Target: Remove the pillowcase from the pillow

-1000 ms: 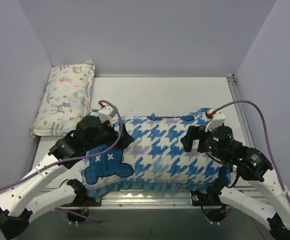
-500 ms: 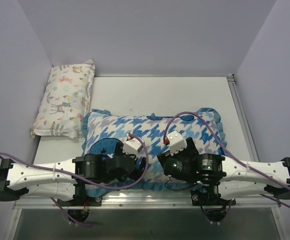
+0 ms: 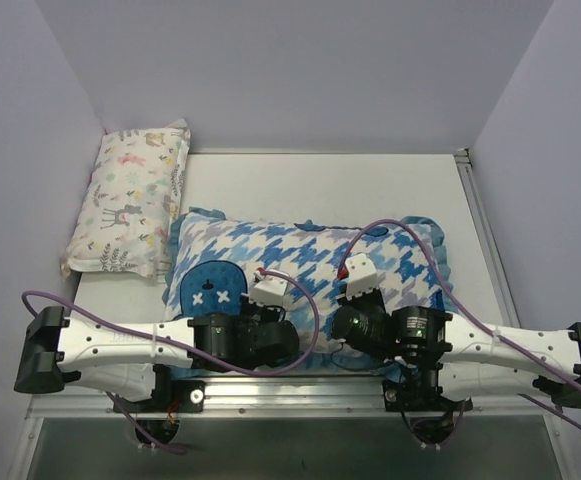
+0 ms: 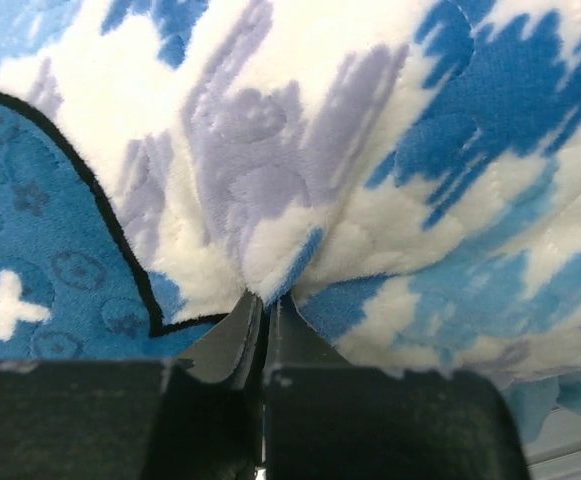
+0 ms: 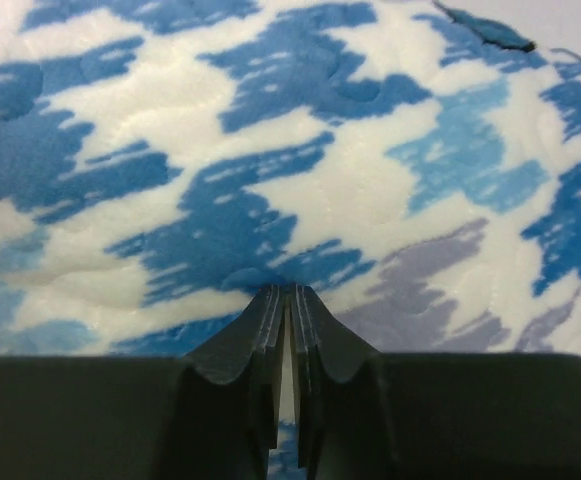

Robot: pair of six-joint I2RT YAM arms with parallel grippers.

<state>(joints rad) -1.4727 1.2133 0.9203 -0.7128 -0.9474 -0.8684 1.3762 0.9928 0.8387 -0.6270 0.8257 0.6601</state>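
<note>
Blue-and-white houndstooth filled the middle of the top view: the pillowcase [image 3: 310, 262] lay plump and flat on the table [image 3: 320, 185], its dark blue bear shape [image 3: 213, 285] toward 8 o'clock. A small animal-print pillow [image 3: 132, 198] sat at 10 o'clock from it, touching its ruffled corner. Both arms lay low along the near edge. The left gripper [image 3: 288, 338] met the cover's top surface just right of the bear shape and the right gripper [image 3: 342, 325] met it farther to the right.

From the left wrist, the left gripper [image 4: 266, 300] was clenched on a raised fold of the pillowcase [image 4: 300, 140], with the bear shape [image 4: 40, 240] at 9 o'clock.

From the right wrist, the right gripper [image 5: 287, 292] was drawn almost together, a thin pale sliver between its fingers [image 5: 315, 330]. Their tips were at the smooth surface of the pillowcase [image 5: 300, 140], with no fold between them.
</note>
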